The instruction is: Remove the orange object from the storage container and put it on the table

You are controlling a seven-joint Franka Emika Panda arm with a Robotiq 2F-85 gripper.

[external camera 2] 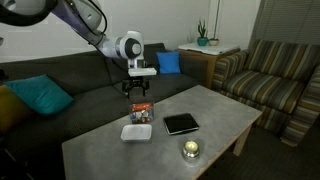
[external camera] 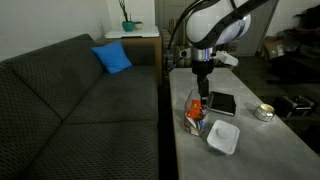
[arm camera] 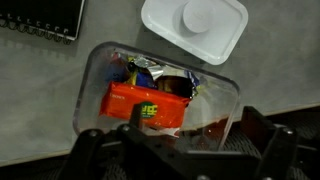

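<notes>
Fingers [arm camera: 272, 148] enter from the bottom of the wrist view, spread wide and holding nothing, one at each lower corner, over the near rim of the clear box [arm camera: 95, 85]. The orange packet [arm camera: 148, 106] lies flat inside the box at mid-frame. A crumpled foil wrapper [arm camera: 146, 70] and other small items are packed behind it toward the upper wall; what those are is hard to tell. The box stands open-topped on the grey counter [arm camera: 40, 95]. A white lid [arm camera: 196, 25] lies just beside its upper right rim, and a black notebook [arm camera: 40, 15] sits apart in the upper left corner. In an exterior view the box [external camera: 195, 112] stands near the counter edge that runs along the sofa [external camera: 80, 100], with the fingers hanging above it. A round tin [external camera: 263, 113] sits well apart at the right, and bare counter lies open between it and the lid.
</notes>
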